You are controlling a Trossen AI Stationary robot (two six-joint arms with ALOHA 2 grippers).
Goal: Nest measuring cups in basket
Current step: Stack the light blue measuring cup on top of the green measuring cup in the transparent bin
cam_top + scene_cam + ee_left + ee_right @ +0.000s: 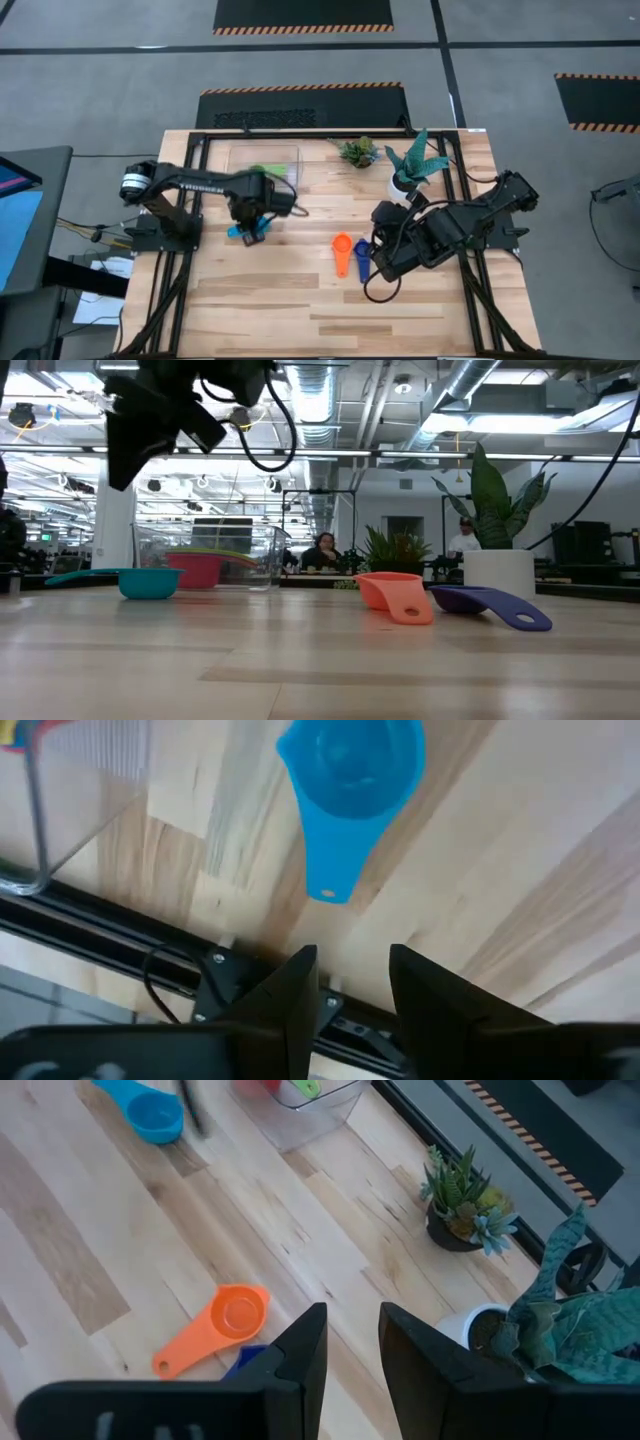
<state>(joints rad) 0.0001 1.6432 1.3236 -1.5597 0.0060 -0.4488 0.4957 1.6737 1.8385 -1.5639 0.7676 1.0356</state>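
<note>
**Left arm over light blue cup, three cups loose on worktop**

Left gripper (252, 228) hangs above the light blue cup (348, 780), not touching it. Jaws spread with a gap between the fingers (295, 990), nothing held. The cup sits upright on the worktop (300, 310), handle pointing towards the gripper in the left wrist view, just outside the basket (264, 165).

Basket is clear plastic, at the back of the worktop towards the left. Inside it: a red cup (196, 569) with green and yellow showing at its top; can't tell how they stack.

Orange cup (342, 250) and dark blue cup (361, 258) lie side by side near mid-worktop, touching or nearly so, handles towards the front edge. Low view shows both sitting open side up.

Right gripper (378, 268) is just beside the dark blue cup, raised clear of the worktop. Jaws apart and empty, going by the right wrist view.

White plant pot (403, 184) and a small succulent (357, 151) stand at the back right, well apart from the cups.
</note>
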